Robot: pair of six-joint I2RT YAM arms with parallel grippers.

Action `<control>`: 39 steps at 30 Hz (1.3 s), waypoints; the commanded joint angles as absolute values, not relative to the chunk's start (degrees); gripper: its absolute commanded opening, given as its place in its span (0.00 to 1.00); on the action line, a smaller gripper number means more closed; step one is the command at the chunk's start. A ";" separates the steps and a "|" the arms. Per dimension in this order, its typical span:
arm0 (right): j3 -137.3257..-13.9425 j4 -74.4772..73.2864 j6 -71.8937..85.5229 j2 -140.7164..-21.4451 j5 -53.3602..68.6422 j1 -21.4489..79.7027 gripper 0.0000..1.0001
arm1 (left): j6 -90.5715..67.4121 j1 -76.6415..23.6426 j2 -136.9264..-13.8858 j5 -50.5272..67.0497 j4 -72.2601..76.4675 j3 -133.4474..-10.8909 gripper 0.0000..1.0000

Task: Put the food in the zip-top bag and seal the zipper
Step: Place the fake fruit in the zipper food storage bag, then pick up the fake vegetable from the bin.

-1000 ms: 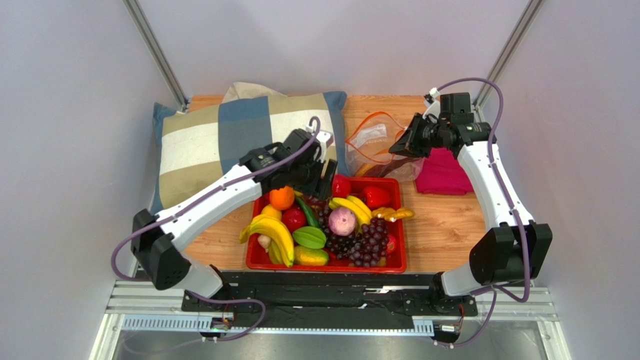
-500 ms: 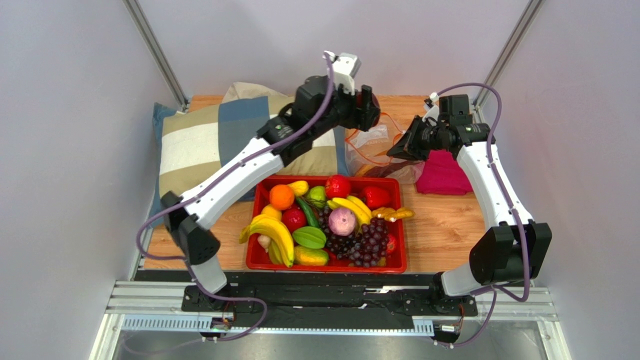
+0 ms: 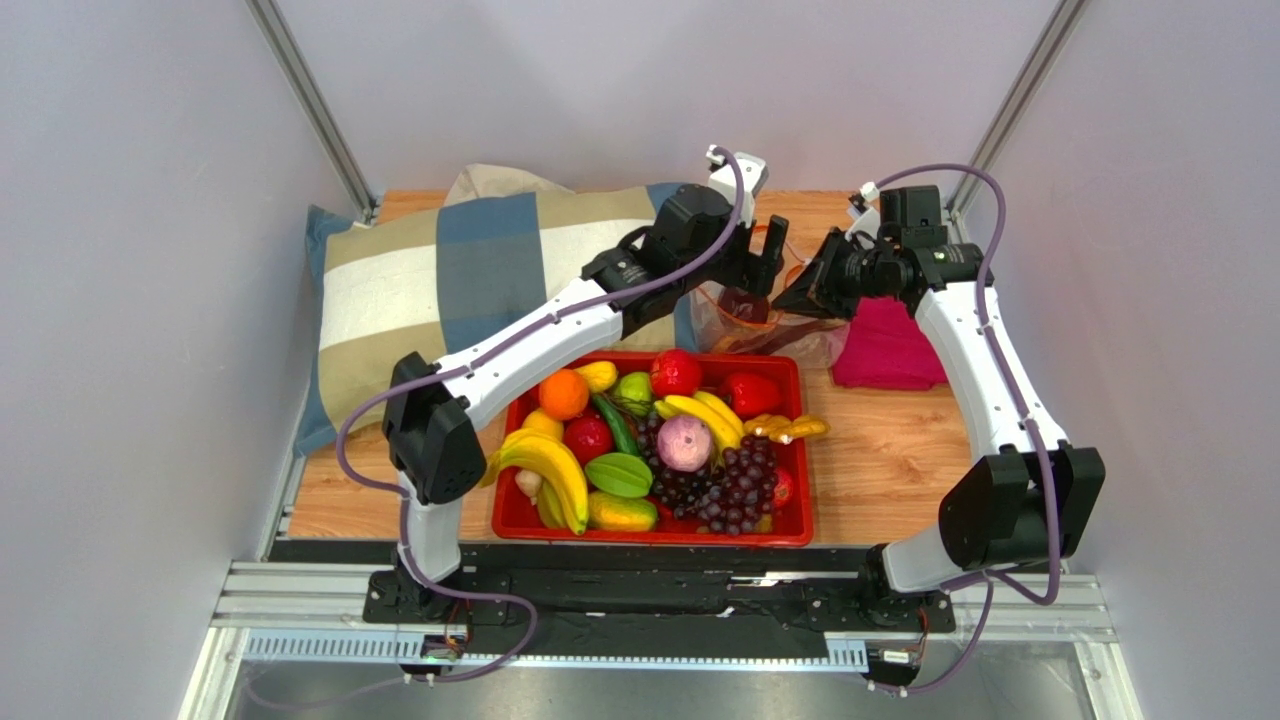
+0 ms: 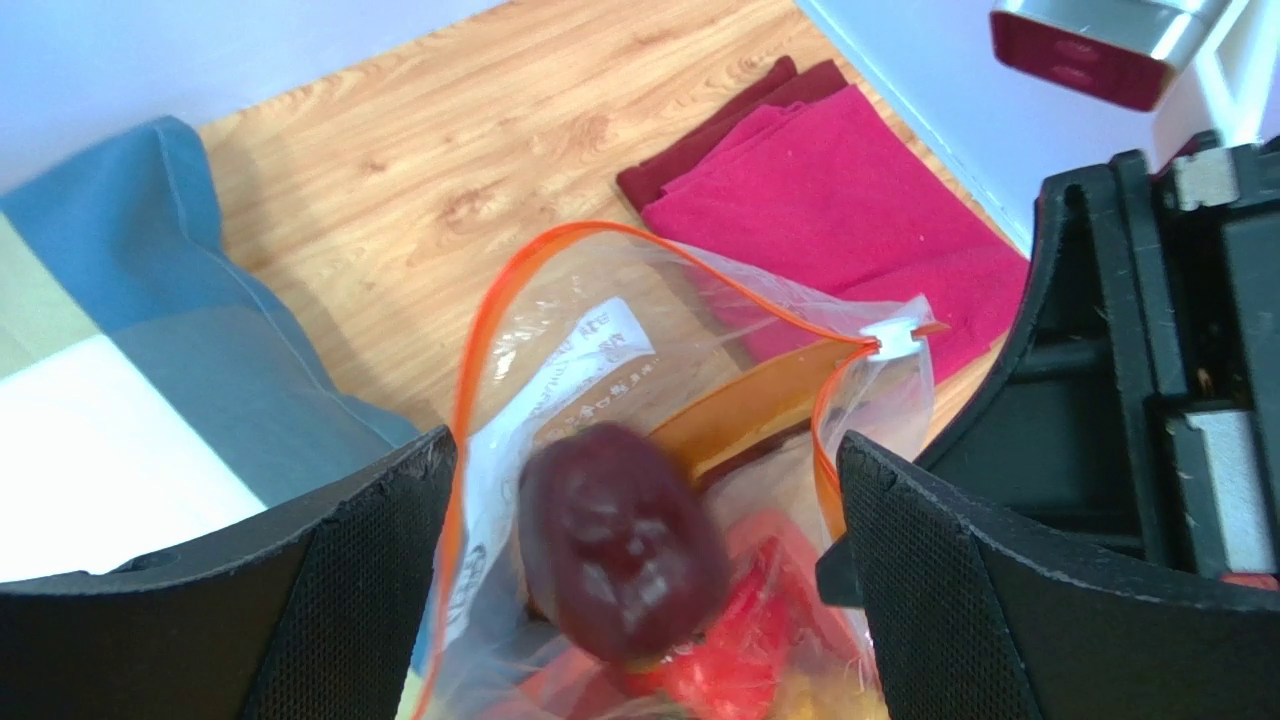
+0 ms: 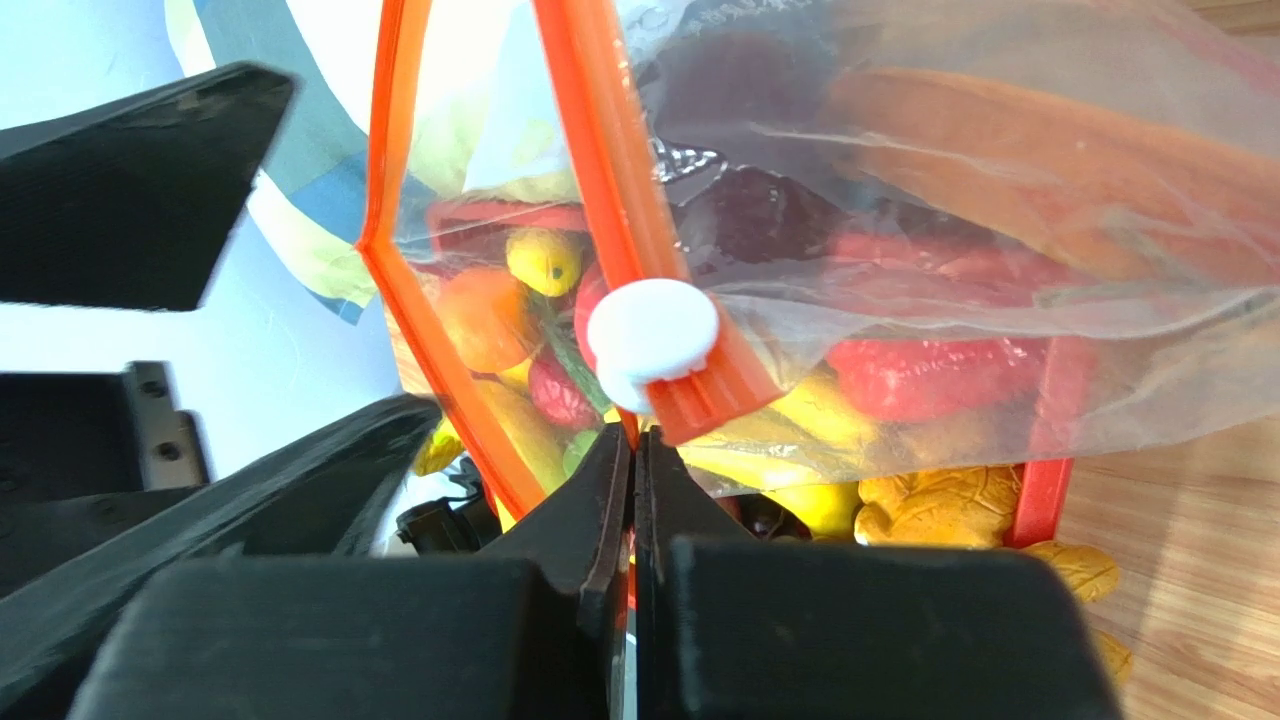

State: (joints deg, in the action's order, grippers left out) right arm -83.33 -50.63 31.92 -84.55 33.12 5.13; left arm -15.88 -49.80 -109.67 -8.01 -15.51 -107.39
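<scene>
I log: wood table (image 3: 890,443), grey walls (image 3: 601,90); left fingers (image 4: 346,585) spread wide, empty, over bag (image 4: 601,338); right fingers (image 5: 631,503) pinched on its mouth.

In the overhead view I had bright, even, diffuse light from above. Only soft, faint shadows lay on the counter (image 3: 902,435), and the picture was sharp from edge to edge. Through the left wrist camera the dark maroon piece (image 4: 624,540) was smeared with blur, while the zip-top bag (image 4: 586,330) around it looked crisp. The left claw (image 4: 643,450) showed soft, dark fingers at the bottom corners. On the right wrist view the right claw (image 5: 633,450) sat black and out of focus, backlit, and small white glare spotted the plastic.
</scene>
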 commanded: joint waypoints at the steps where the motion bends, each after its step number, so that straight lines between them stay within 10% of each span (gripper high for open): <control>1: -85.87 -50.80 32.17 -84.46 34.89 5.54 0.00 | -11.96 -49.75 -101.61 -4.93 -16.25 -106.97 0.99; 15: -90.62 -51.15 31.03 -86.75 36.38 5.54 0.00 | 11.67 -50.01 -72.07 31.98 -15.58 -63.58 0.98; 39: -89.12 -51.68 29.53 -86.57 36.12 5.71 0.00 | 26.28 -52.29 -84.55 29.79 -4.22 -53.00 0.99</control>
